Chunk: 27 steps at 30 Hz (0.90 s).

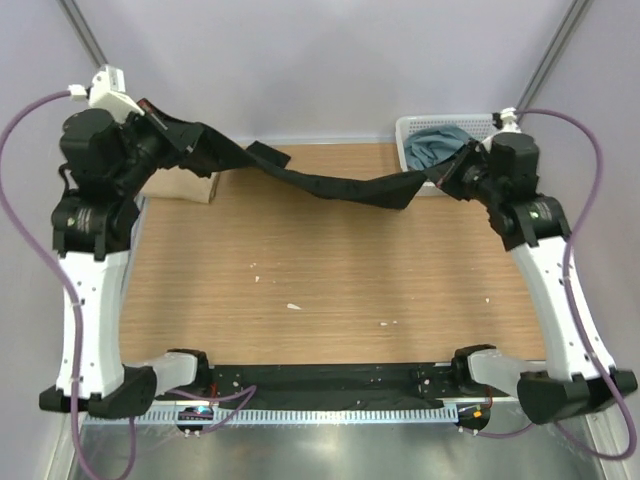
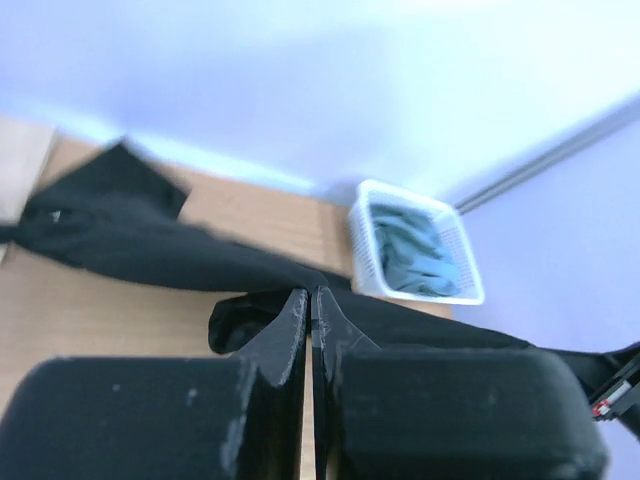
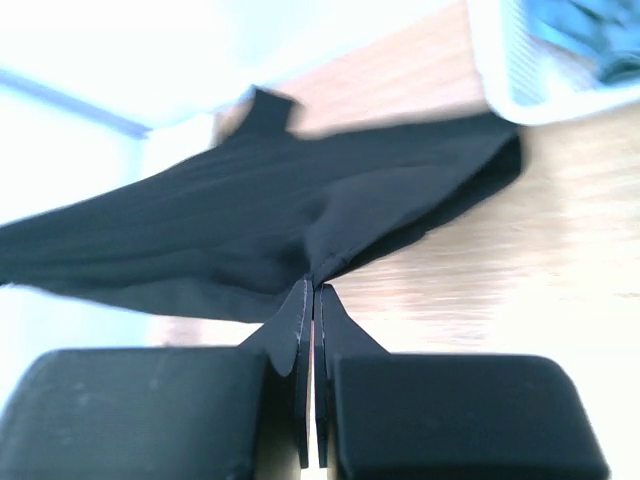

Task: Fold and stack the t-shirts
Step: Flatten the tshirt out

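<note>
Black t-shirt (image 1: 330, 187) hangs stretched above surface (image 1: 300, 270), left claw (image 2: 310, 295) and right claw (image 3: 312, 289) both pinched tight onto it.

This is a robot lab test cell. Plain lilac walls (image 1: 320, 60) and metal poles (image 1: 82, 30) in the upper corners enclose a wooden table (image 1: 330, 280).
</note>
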Available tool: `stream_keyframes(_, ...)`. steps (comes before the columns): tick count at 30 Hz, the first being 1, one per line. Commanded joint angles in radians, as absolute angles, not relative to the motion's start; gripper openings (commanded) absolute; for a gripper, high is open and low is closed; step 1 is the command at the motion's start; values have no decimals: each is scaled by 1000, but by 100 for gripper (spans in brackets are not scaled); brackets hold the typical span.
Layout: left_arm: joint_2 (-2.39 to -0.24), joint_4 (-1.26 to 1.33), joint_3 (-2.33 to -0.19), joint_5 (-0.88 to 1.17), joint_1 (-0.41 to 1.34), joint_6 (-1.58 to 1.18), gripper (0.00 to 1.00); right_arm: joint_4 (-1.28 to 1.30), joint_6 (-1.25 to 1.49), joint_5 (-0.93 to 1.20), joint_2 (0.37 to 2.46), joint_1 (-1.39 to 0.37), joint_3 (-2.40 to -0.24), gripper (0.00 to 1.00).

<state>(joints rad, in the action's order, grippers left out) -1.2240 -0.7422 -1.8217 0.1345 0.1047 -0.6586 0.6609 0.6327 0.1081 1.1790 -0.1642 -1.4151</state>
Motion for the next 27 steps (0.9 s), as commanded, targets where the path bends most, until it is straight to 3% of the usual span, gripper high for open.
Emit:
stream_keyframes(1, -1094, -678, -1948, 141, 173, -509, 0, 790, 583, 242, 1057, -169, -1509, 1)
stream_keyframes(8, -940, -655, -2132, 158, 224, -419, 0, 900, 575, 394, 887, -170, -1643, 1)
stream_keyframes(14, -1011, -655, -2267, 161, 239, -382, 0, 930, 635, 407, 902, -169, -1742, 1)
stream_keyframes(22, -1290, -581, -2096, 232, 244, -330, 0, 901, 680, 157, 1104, -169, -1726, 1)
stream_keyframes(27, -1602, -448, -1908, 382, 184, -291, 0, 680, 675, 20, 1250, -166, -1449, 1)
